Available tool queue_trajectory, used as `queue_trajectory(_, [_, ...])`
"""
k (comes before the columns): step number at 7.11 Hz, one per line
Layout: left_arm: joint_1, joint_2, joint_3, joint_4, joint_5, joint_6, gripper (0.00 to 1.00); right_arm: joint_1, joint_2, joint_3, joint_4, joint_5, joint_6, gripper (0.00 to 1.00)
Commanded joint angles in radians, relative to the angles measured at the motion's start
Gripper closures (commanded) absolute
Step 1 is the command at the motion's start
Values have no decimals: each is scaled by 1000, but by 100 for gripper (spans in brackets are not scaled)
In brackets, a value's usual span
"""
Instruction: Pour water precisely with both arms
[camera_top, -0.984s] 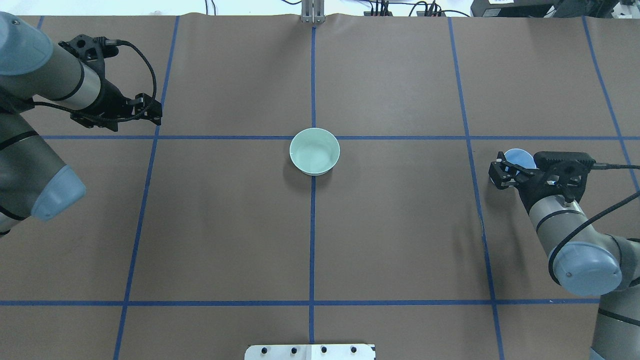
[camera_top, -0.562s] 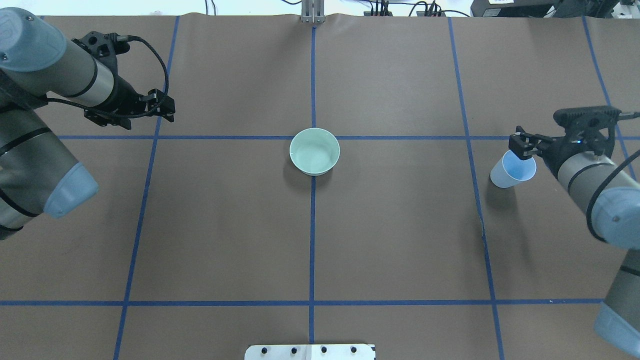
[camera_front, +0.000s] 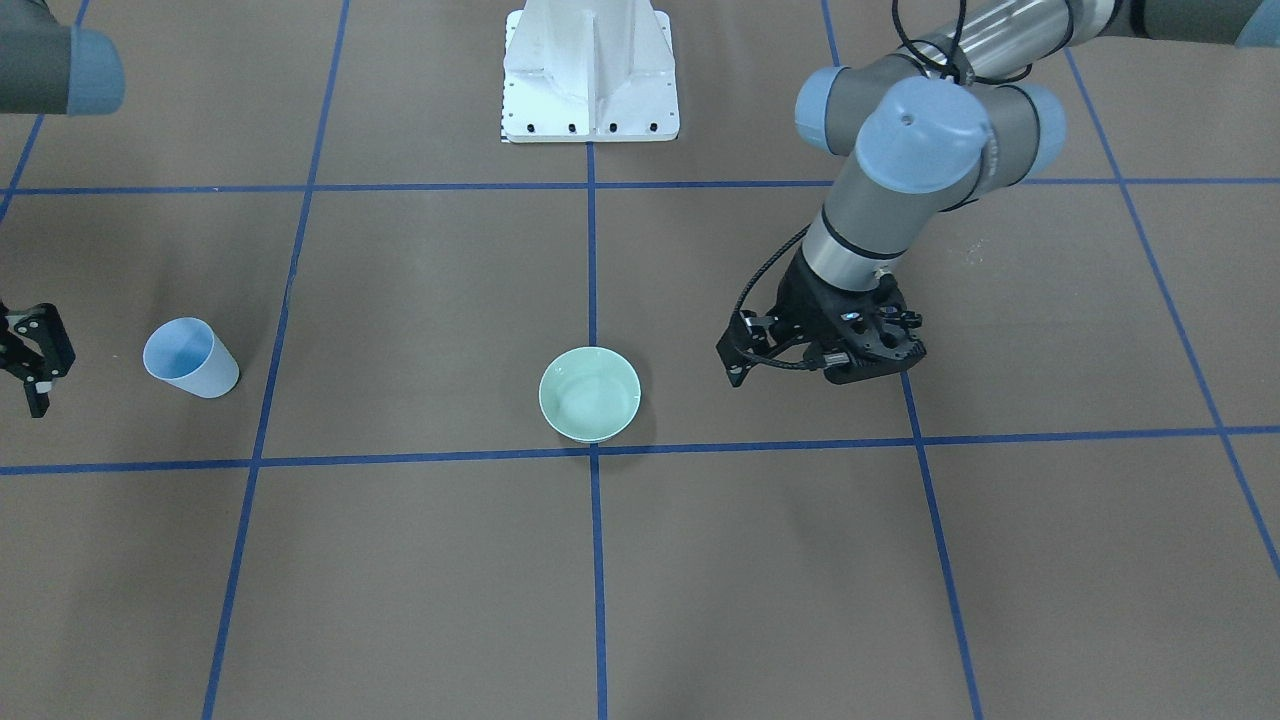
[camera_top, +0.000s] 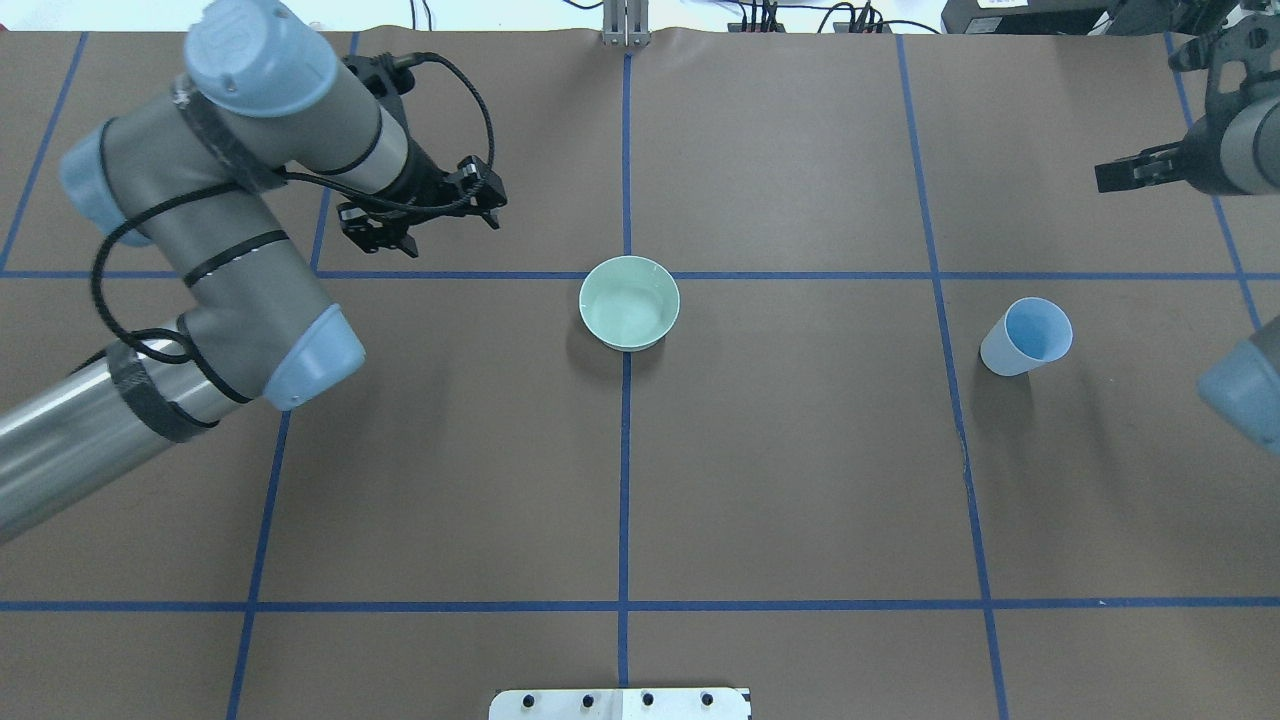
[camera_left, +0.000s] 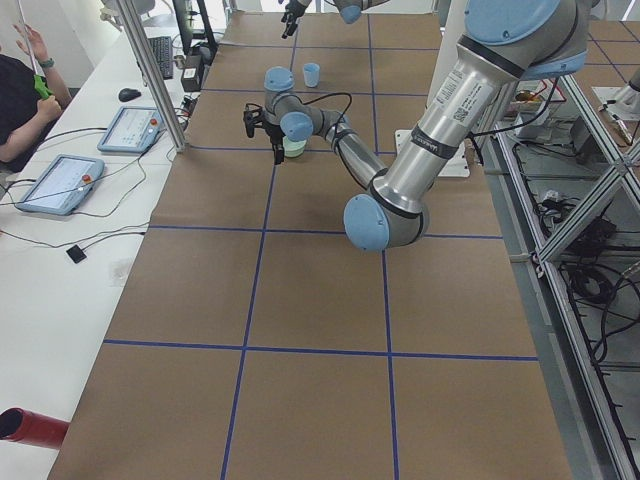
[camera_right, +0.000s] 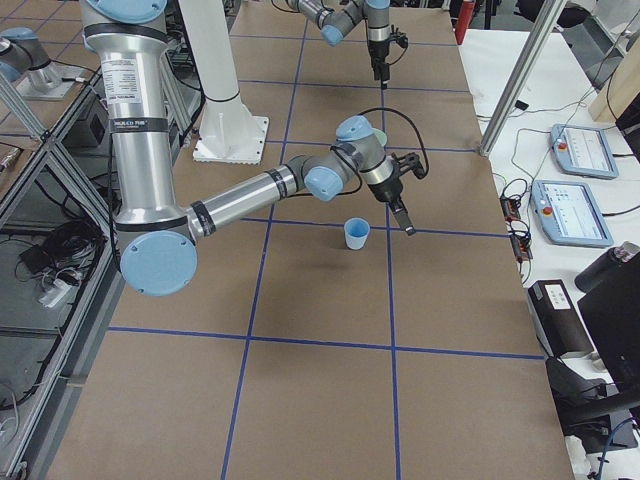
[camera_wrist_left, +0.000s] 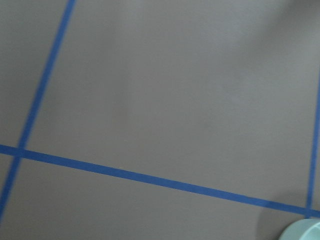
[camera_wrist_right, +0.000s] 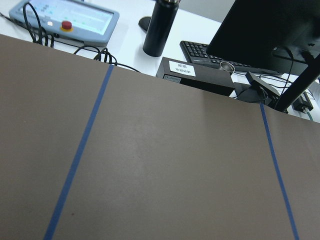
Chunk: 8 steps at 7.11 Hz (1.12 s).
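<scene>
1. Left arm (camera_top: 230, 260), grey and silver tubes with light blue joint caps, reaches in from the robot's left side of the desk (camera_top: 800, 450).
2. Black two-finger left pincer (camera_top: 487, 200) hangs over the desk near the bowl, to its left and on its far side. Fingers look parted, nothing between them.
3. Right arm (camera_top: 1245, 150), same build, sits at the far right desk edge.
4. Right pincer (camera_front: 40, 365) is raised, fingers spread, empty, and apart from the cup.
5. Light blue tapered cup (camera_top: 1025, 337) stands upright on the right half of the desk, touched by neither pincer.
6. Pale green round bowl (camera_top: 629, 303) sits at desk centre on a crossing of blue tape lines (camera_top: 624, 480). Can't tell whether it holds water.
7. Desk has a brown paper cover with a blue tape grid. White bolted pedestal (camera_front: 590, 70) stands at the robot's side.
</scene>
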Motion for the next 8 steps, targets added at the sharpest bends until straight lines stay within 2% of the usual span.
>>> queue_trajectory(1, [83, -103, 101, -29, 6, -94, 0, 132, 30, -137, -21, 244, -100, 0])
queue_trajectory(3, [134, -139, 213, -135, 27, -111, 0, 193, 29, -220, -22, 391, -139, 0])
queue_trajectory(4, [157, -172, 294, -182, 69, -111, 0, 200, 30, -250, -24, 409, -142, 0])
queue_trajectory(6, [165, -188, 338, -198, 74, -109, 5, 204, 30, -280, -22, 407, -165, 0])
queue_trajectory(7, [165, -186, 351, -204, 75, -109, 13, 207, 30, -283, -22, 409, -165, 0])
queue_trajectory(8, [165, -186, 351, -200, 75, -108, 42, 207, 32, -284, -22, 409, -165, 0])
